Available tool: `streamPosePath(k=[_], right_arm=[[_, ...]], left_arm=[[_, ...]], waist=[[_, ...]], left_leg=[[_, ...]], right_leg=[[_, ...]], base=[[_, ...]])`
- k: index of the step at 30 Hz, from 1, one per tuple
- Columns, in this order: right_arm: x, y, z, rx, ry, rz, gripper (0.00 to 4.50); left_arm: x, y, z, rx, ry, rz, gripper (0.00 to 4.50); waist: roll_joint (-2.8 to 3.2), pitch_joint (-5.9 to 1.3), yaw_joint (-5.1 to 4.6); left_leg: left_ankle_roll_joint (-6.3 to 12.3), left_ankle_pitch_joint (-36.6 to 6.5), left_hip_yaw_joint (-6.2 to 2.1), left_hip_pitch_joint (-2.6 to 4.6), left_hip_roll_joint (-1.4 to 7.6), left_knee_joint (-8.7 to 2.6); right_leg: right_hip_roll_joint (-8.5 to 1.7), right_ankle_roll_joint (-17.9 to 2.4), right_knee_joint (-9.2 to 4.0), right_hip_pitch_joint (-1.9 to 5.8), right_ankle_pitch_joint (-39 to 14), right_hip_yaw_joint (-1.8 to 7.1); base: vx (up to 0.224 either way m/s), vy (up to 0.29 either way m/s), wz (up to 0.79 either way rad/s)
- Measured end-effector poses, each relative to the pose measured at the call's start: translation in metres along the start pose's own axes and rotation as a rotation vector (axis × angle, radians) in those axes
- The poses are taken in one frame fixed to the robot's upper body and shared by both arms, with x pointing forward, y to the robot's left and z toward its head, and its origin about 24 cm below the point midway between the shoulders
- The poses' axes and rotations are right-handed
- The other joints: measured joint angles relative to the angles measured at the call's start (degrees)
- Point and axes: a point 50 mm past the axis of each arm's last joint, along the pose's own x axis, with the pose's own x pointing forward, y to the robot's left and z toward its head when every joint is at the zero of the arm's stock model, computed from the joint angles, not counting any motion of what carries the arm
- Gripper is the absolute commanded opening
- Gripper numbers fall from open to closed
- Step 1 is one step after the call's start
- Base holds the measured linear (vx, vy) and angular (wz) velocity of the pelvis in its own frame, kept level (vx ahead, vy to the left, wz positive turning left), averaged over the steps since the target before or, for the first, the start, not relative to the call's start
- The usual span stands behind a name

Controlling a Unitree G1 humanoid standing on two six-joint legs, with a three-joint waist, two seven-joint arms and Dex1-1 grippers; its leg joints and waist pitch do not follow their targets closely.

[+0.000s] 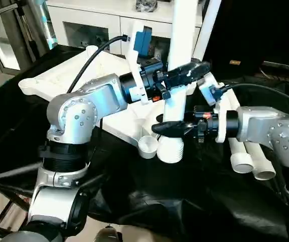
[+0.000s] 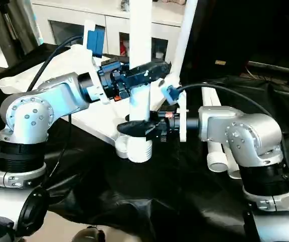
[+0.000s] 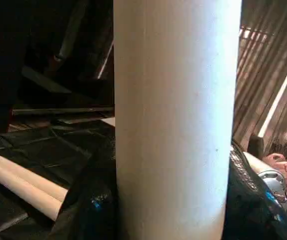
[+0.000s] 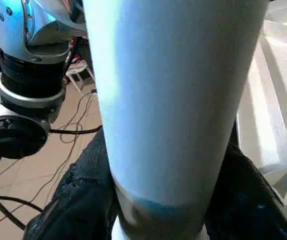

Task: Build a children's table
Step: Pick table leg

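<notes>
Gripping one upright leg (image 1: 177, 101), left pincer (image 1: 185, 74) is clamping high, right pincer (image 1: 172, 128) low; corner socket (image 1: 147, 146) is sitting just left.

an indoor robot test room, lab-like: a surface draped in black cloth (image 1: 185, 201), white cabinets (image 1: 99, 25) along the back wall, loose cables (image 4: 58, 150) trailing over a tan tiled floor (image 4: 33, 170)

No legible text, labels, brands or numbers anywhere. One small orange tag (image 1: 234, 62) sits on the dark backdrop at about 2 o'clock from the scene's middle; whatever it carries is too small to read.
</notes>
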Motion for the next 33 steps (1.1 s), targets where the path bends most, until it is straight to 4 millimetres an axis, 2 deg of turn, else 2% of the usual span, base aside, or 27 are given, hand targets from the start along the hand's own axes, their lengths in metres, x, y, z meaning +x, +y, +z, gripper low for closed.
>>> streamPosePath(k=[13,15,18,20,33], right_arm=[[0.0023,0.0002,-0.0028,0.004,-0.009,-0.011,1.91],[0.0023,-0.0003,-0.003,0.0,-0.011,-0.018,2.47],[0.0038,-0.002,-0.0037,0.01,-0.017,-0.036,2.67],[0.0038,-0.0021,-0.0038,0.01,-0.016,-0.037,3.04],[0.0015,-0.0018,-0.0062,0.011,-0.009,-0.039,3.07]], left_arm=[[-0.0012,0.0014,-0.0009,-0.002,0.011,-0.001,1.83],[-0.0014,0.0015,-0.0008,-0.001,0.01,-0.001,1.83],[-0.0018,0.0016,-0.0007,0.002,0.013,-0.001,1.83],[-0.0016,0.0013,-0.0008,0.002,0.014,-0.006,1.83],[-0.0012,0.0004,-0.0018,0.005,0.025,-0.02,1.83]], waist=[[0.02,-0.01,0.01],[0.02,-0.01,0.0],[0.02,-0.01,-0.05],[0.03,-0.01,0.0],[0.03,-0.01,0.01]], left_leg=[[0.0,0.0,0.0,0.01,0.0,0.0],[0.0,0.0,0.0,0.01,0.0,0.0],[0.0,0.0,0.0,0.02,0.0,0.0],[0.0,0.0,0.0,0.02,0.0,0.0],[0.0,0.0,-0.01,0.04,0.0,0.0]], right_leg=[[0.0,-0.01,0.01,0.0,0.01,0.0],[0.0,-0.02,0.01,0.0,0.01,0.0],[0.0,-0.02,0.02,0.0,0.01,0.0],[0.0,-0.02,0.02,0.0,0.01,0.0],[0.0,-0.02,0.04,0.02,0.01,0.0]], base=[[0.0,0.0,0.0],[0.0,0.0,0.0],[0.0,0.0,0.0],[0.0,0.0,0.0],[0.0,0.0,0.0]])
